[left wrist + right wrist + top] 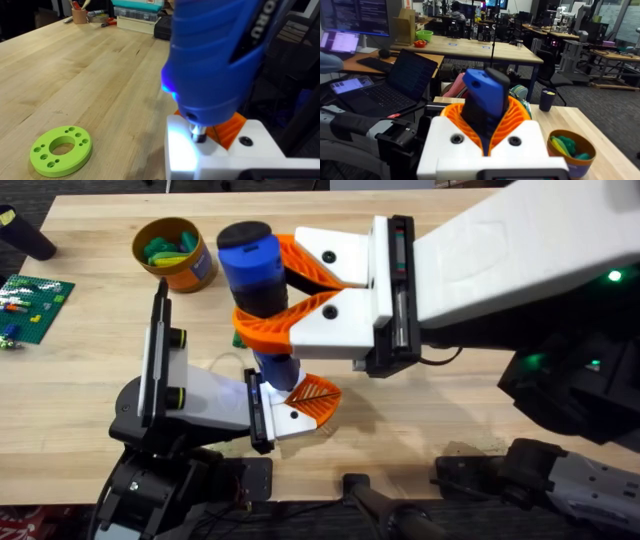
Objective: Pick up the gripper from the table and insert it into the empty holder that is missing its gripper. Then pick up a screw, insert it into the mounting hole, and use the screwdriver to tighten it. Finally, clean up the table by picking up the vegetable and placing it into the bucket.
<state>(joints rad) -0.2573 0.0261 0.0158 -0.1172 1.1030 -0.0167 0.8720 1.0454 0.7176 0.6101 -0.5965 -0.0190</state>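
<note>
The right arm's orange jaws [268, 298] are clamped around the thick blue cylindrical screwdriver [255, 270], standing upright with its tip on the white plastic holder [290, 418] above the light wooden bench [440, 410]; the left jaws' state is unclear.

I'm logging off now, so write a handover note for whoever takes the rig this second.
Right gripper: shut on the screwdriver, held upright with its bit down on the holder.
Left gripper: cannot tell.
The orange gripper already sits in the holder.
Screwdriver light is on at the mounting hole; tightness unconfirmed.
Bucket at the table's far left, with green pieces inside.
Left: finish the screw; the vegetable cleanup may be done, so check.
</note>
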